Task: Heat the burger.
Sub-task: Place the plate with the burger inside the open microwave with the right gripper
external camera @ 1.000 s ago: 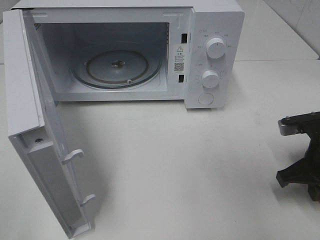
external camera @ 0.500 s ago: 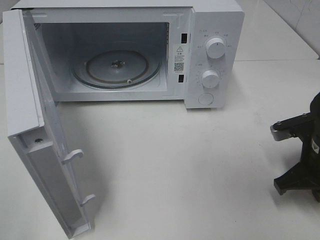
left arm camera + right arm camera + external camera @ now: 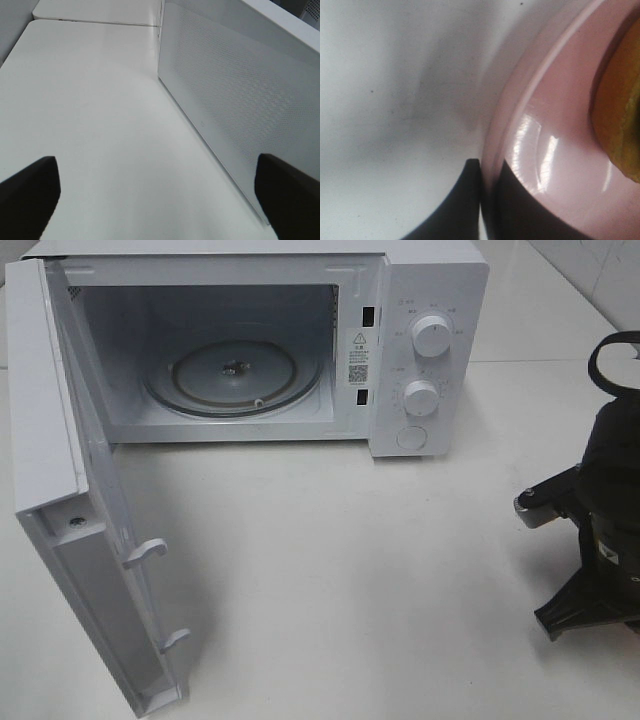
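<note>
In the right wrist view the burger (image 3: 620,100) shows only as a golden-brown bun edge, sitting on a glossy pink plate (image 3: 555,125). My right gripper (image 3: 487,172) is shut on the plate's rim, one dark finger (image 3: 465,205) outside it and the other on the inside. In the exterior view only the right arm (image 3: 605,500) shows at the right edge; plate and burger are out of that view. My left gripper (image 3: 157,200) is open and holds nothing, its fingers (image 3: 30,195) wide apart beside the microwave door (image 3: 240,100).
A white microwave (image 3: 430,300) stands at the back of the white table (image 3: 350,570). Its door (image 3: 60,440) is swung fully open toward the front left. A glass turntable (image 3: 232,375) lies inside the cavity. Two knobs (image 3: 432,335) are on its right panel.
The right arm has come further into the exterior view from the right edge, moving left, with more of its black body showing. The microwave and its door have not moved.
</note>
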Robot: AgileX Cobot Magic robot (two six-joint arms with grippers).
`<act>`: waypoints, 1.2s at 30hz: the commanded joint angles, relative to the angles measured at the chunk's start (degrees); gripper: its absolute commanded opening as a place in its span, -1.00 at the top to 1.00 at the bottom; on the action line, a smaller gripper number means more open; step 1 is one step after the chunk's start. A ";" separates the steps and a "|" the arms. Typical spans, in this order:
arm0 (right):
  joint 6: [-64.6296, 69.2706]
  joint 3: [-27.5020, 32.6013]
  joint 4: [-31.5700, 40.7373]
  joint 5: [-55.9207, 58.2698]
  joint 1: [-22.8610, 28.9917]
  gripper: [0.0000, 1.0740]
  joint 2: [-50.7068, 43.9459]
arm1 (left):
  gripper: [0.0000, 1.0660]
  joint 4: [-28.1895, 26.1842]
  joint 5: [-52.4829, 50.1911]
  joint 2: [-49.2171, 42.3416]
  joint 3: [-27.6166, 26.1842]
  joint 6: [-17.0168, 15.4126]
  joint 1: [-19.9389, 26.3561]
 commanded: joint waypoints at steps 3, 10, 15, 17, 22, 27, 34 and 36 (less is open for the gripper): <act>1.38 0.23 -3.32 5.90 3.09 1.00 -5.27 | -0.83 -0.17 0.06 -0.86 0.11 0.00 0.06; 1.26 0.23 -3.09 9.97 6.99 1.00 -10.20 | -0.83 -0.17 0.06 -0.86 0.11 0.00 0.06; 1.26 0.23 -2.41 11.34 9.57 1.00 -11.23 | -0.83 -0.17 0.06 -0.86 0.11 0.00 0.06; 1.26 0.23 -2.01 11.75 11.00 1.00 -11.52 | -0.83 -0.17 0.06 -0.86 0.11 0.00 0.06; 1.32 0.23 -1.38 12.03 14.67 1.00 -11.63 | -0.83 -0.17 0.06 -0.86 0.11 0.00 0.06; 1.32 0.23 -0.29 12.26 18.56 1.00 -11.63 | -0.83 -0.17 0.06 -0.86 0.11 0.00 0.06; 1.49 0.23 0.86 13.18 25.50 1.00 -11.63 | -0.83 -0.17 0.06 -0.86 0.11 0.00 0.06; 1.60 0.23 1.03 13.24 27.33 1.00 -11.63 | -0.83 -0.17 0.06 -0.86 0.11 0.00 0.06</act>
